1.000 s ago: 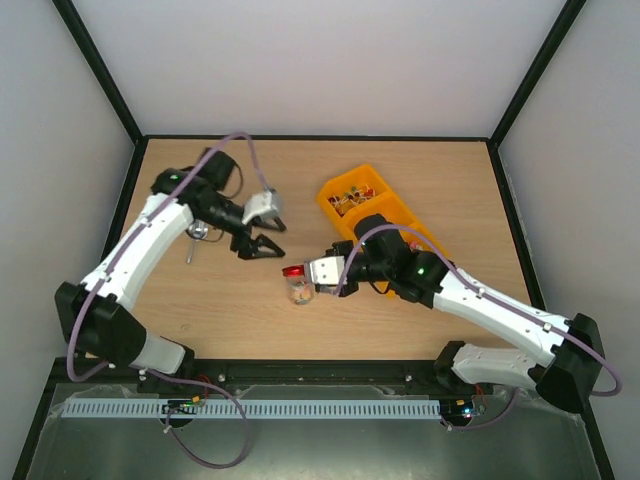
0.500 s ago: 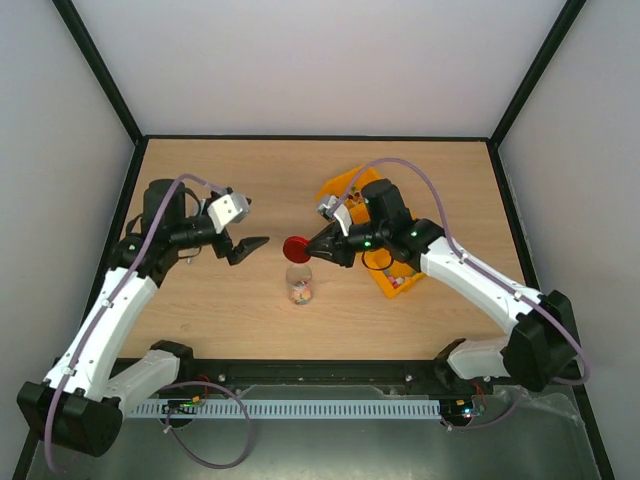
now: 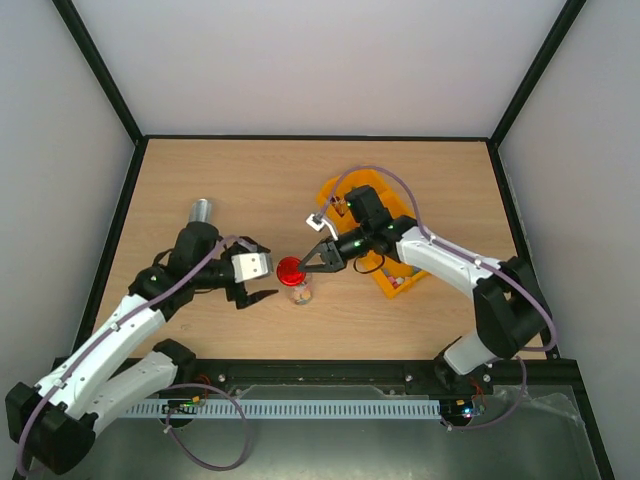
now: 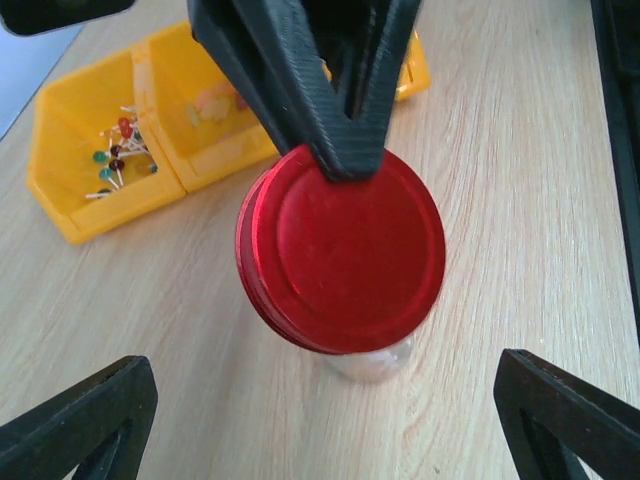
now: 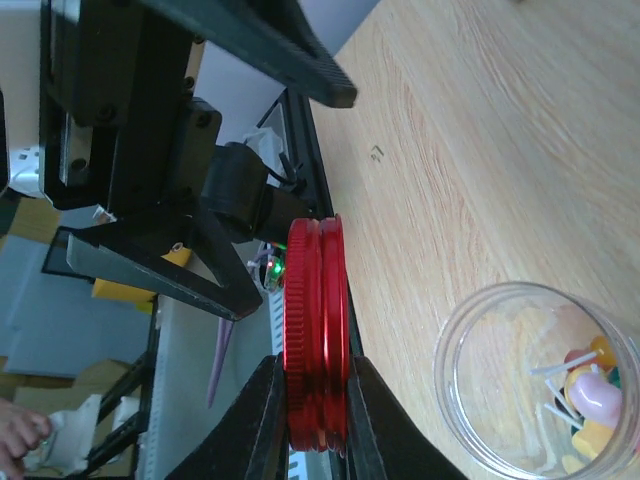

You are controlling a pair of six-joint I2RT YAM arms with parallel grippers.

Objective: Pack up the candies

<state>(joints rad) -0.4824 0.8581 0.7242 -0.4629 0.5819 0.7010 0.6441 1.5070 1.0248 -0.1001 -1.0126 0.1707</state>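
Top external view: right fingers (image 3: 316, 260) clench red lid (image 3: 290, 268) just above jar (image 3: 300, 293). Beside jar, left fingers (image 3: 262, 296) released.

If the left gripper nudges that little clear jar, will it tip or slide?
Likely light: the jar holds few candies, so it may skid on the smooth table. It stands open, so tipping would probably spill them.

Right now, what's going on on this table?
The right tool pinches the red lid by its rim, holding it on edge close to the open clear jar. The jar has a few candies inside. The left tool is open beside the jar, not touching it. The lid is not yet on.
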